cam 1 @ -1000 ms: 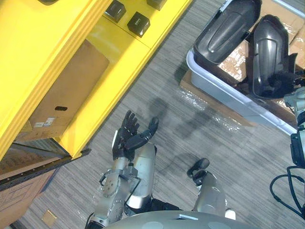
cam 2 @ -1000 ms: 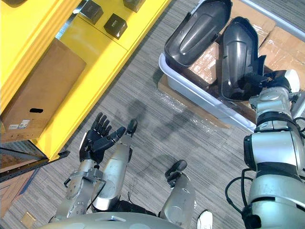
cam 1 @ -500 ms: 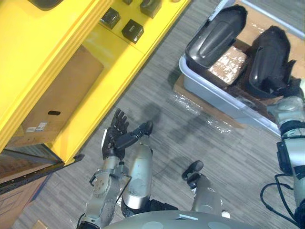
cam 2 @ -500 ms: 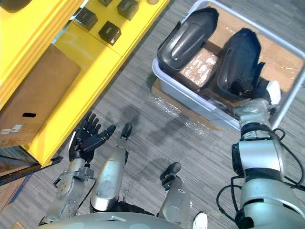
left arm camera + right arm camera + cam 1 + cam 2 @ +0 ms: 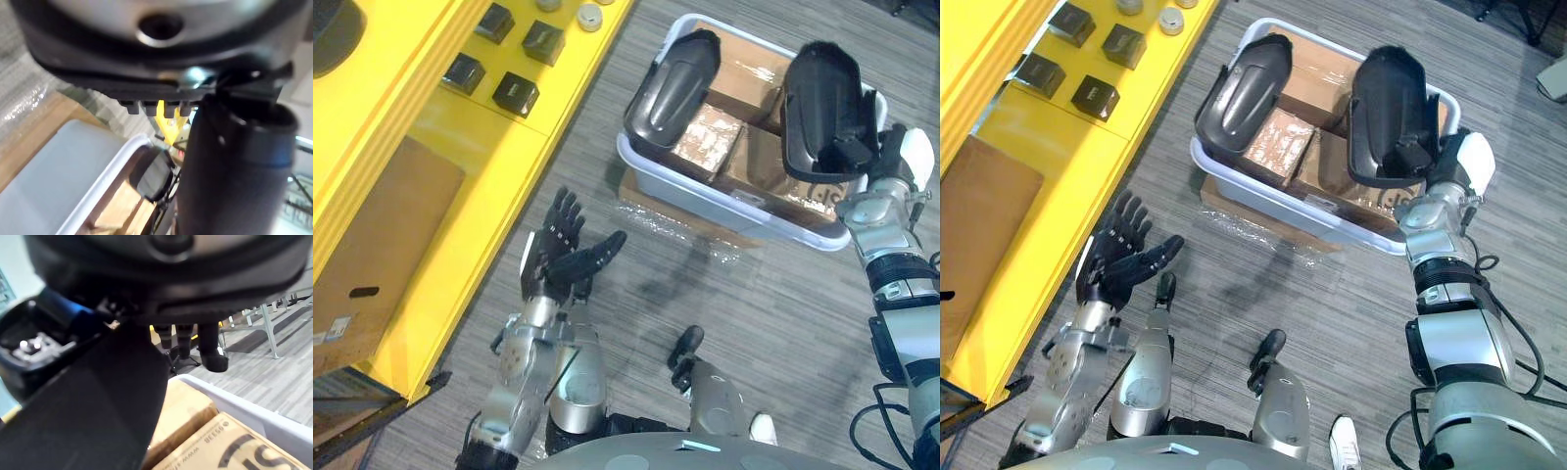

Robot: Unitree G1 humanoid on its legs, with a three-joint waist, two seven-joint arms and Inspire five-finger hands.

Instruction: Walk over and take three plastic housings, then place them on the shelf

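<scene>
Two hands, two states: my right hand (image 5: 1410, 157) has its fingers (image 5: 211, 345) hooked over the rim of the right housing (image 5: 820, 93), with the white back of the hand outside, gripping it. That housing stands tilted at the 2 o'clock end of the grey bin (image 5: 705, 201). The left housing (image 5: 671, 88) leans on the rim at 12, with cardboard boxes (image 5: 705, 137) between them. My left hand (image 5: 553, 264) hangs spread and empty above the floor (image 5: 754, 304) at 9 o'clock, beside the yellow shelf (image 5: 460, 196) with its small black blocks (image 5: 514, 93)
</scene>
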